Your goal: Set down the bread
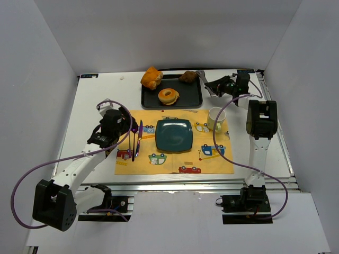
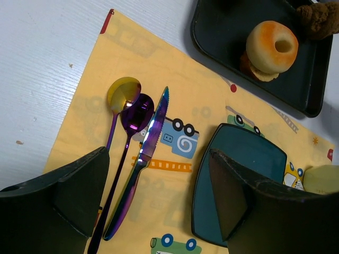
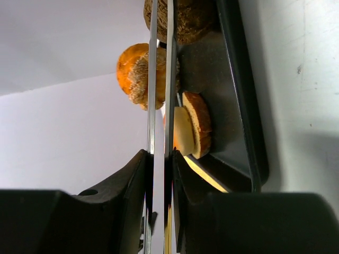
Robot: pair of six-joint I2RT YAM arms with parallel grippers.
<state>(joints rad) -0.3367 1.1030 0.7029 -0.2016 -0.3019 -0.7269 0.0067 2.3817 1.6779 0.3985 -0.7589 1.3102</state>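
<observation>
- White table (image 1: 95, 116) boxed in by white walls; yellow car-print placemat (image 1: 212, 161) near the front, black tray (image 1: 185, 98) just behind it.
- Bread (image 1: 188, 77): small dark brown chunk on the tray's far right corner, well apart from the teal plate (image 1: 174, 135).
- Plate sits mid-placemat with nothing on it.
- Also at the tray: ring donut (image 1: 168, 96) near its middle, orange lumpy bun (image 1: 151, 78) at the far left corner.
- Pale yellow mug (image 1: 215, 119) stands just right of the plate, at the placemat's right edge.
- Right gripper (image 1: 214, 87) is by the tray's right edge, clamped on metal tongs (image 1: 203, 76).
- Right wrist view: tongs arms (image 3: 160, 106) run almost together out from between the fingers (image 3: 127, 180) toward the bread (image 3: 185, 21). Tips run out of frame, so cannot tell if they touch it.
- Left gripper (image 1: 128, 127) hangs over the placemat's left side, jaws wide, holding nothing.
- Left wrist view: under it lie a gold spoon (image 2: 123, 92), a purple spoon (image 2: 136, 114) and an iridescent knife (image 2: 151, 143), side by side left of the plate.
</observation>
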